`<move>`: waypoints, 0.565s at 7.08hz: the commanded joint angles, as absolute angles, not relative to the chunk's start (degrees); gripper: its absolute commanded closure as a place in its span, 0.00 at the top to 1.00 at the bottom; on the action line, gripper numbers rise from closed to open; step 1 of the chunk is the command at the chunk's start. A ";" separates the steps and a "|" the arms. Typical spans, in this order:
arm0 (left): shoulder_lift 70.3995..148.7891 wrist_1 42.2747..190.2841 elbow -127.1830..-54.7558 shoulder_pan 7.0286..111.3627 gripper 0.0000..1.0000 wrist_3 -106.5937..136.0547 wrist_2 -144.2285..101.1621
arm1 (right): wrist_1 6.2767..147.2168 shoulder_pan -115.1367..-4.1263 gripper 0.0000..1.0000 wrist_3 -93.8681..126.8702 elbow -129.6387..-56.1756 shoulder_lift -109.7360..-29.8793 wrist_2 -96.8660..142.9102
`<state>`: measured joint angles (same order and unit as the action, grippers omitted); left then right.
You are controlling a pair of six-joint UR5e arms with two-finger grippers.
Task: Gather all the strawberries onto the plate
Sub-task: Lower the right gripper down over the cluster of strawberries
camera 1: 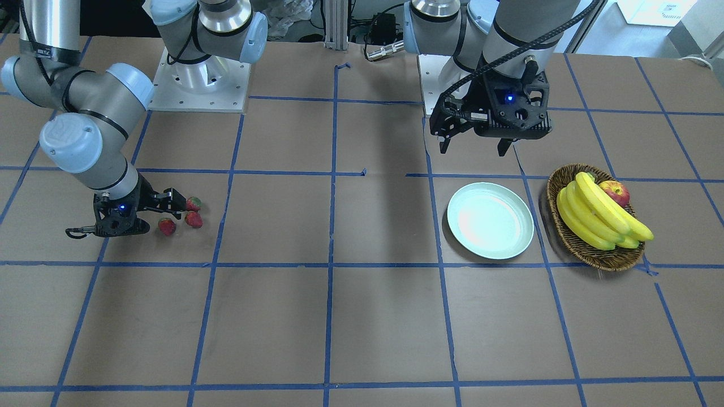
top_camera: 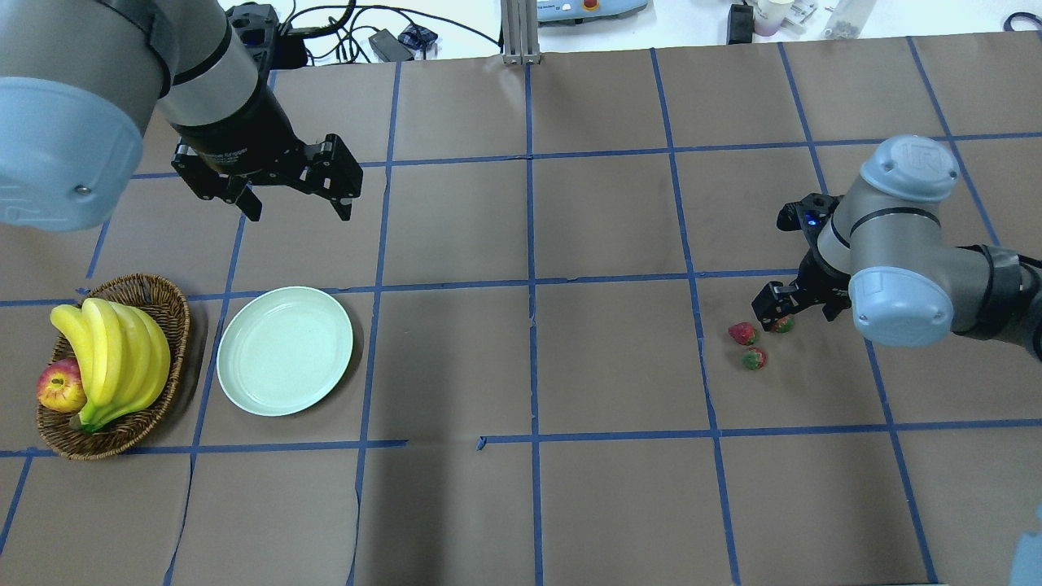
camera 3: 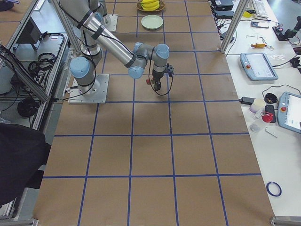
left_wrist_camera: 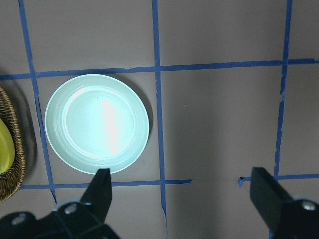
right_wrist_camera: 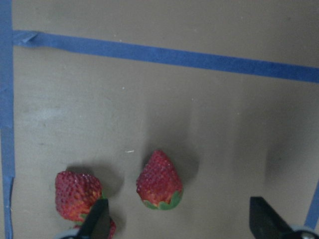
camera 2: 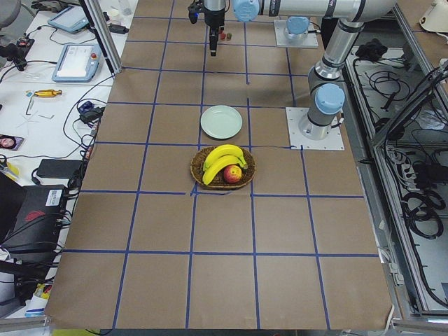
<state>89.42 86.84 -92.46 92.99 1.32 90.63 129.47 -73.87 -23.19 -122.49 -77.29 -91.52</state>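
Three red strawberries lie close together on the brown table (camera 1: 193, 204) (camera 1: 193, 219) (camera 1: 167, 226); in the overhead view they sit at the right (top_camera: 742, 333) (top_camera: 754, 358) (top_camera: 783, 324). My right gripper (camera 1: 180, 208) (right_wrist_camera: 177, 220) is open and low over them. One strawberry (right_wrist_camera: 159, 181) lies between its fingers, and another (right_wrist_camera: 77, 195) is at the left finger (right_wrist_camera: 97, 219). The mint-white plate (camera 1: 490, 220) (top_camera: 285, 350) (left_wrist_camera: 97, 123) is empty. My left gripper (top_camera: 297, 207) (left_wrist_camera: 182, 199) hangs open and empty above the table beside the plate.
A brown wicker basket (camera 1: 588, 255) (top_camera: 138, 285) stands beside the plate, holding a bunch of bananas (camera 1: 594, 217) and a red-yellow apple (camera 1: 615, 192). Blue tape lines form a grid on the table. The robot's bases stand at the table's rear edge.
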 commanded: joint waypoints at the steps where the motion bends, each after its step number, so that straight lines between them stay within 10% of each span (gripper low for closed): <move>1: 89.39 86.84 -92.46 92.99 1.00 1.32 90.62 | 129.64 -73.83 1.00 -23.20 -122.70 -76.03 -91.41; 4: 89.38 86.84 -92.46 92.99 1.00 1.32 90.62 | 131.40 -73.83 0.84 -23.29 -122.43 -74.62 -91.41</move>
